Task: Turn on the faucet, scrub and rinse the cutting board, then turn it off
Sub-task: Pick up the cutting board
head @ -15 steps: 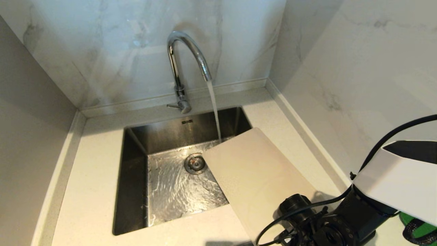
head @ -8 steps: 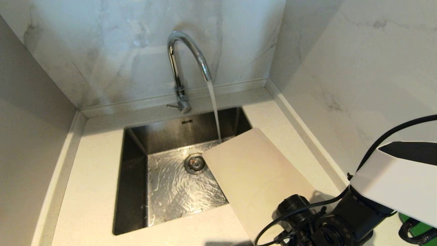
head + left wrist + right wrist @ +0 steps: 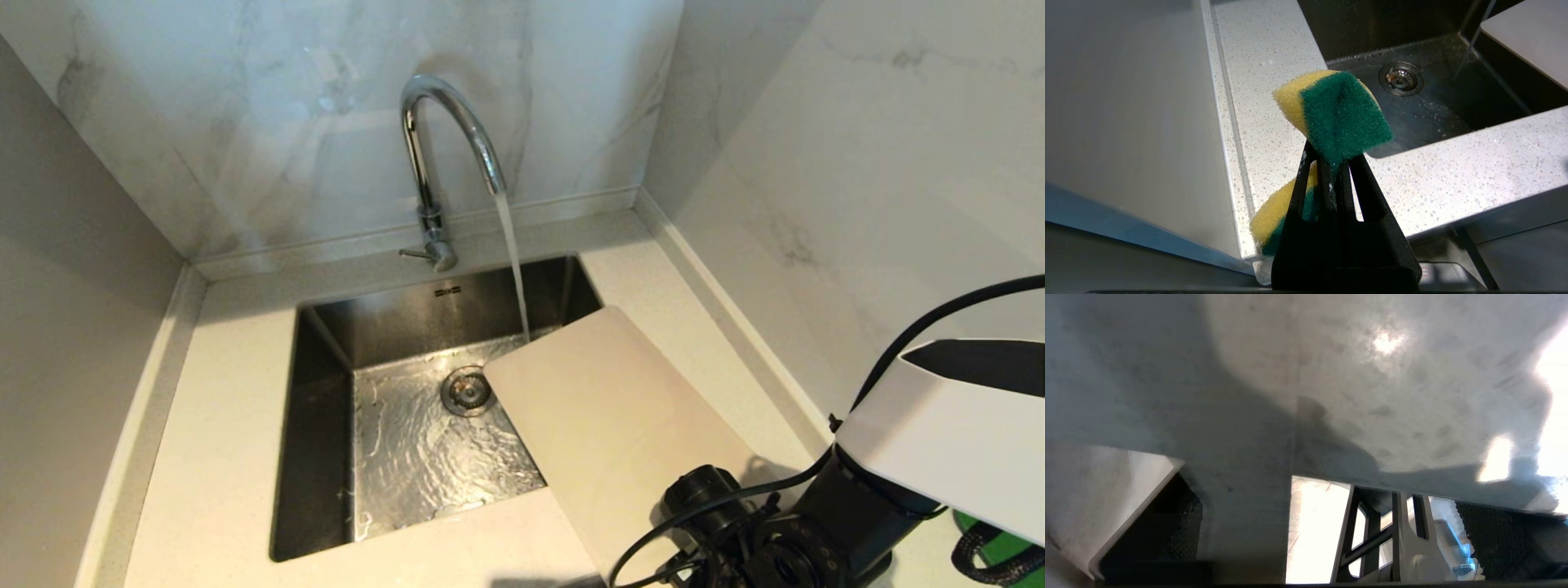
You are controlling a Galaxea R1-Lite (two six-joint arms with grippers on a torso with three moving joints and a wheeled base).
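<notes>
Water (image 3: 513, 269) pours in 1 thin stream from the tall chrome gooseneck faucet (image 3: 445, 139) into the square stainless-steel sink (image 3: 326, 457), landing just beyond the far edge of the large pale beige rectangular cutting board (image 3: 608, 425). That board lies slanted over the sink's right rim, its far rounded corners hanging above the basin beside the round drain (image 3: 466, 389) and its near end resting on the speckled white countertop (image 3: 220, 457). The basin's left half and the counter to the left lie open. The right gripper (image 3: 1384, 539) sits at the board's near end; in the right wrist view the board's underside fills most of the frame and 1 black finger shows beneath it, and its jaws are spread wide. The left gripper (image 3: 1333, 163) hangs over the counter's front-left edge, its fingers pressed together on a yellow and green scouring sponge (image 3: 1335, 114).
</notes>
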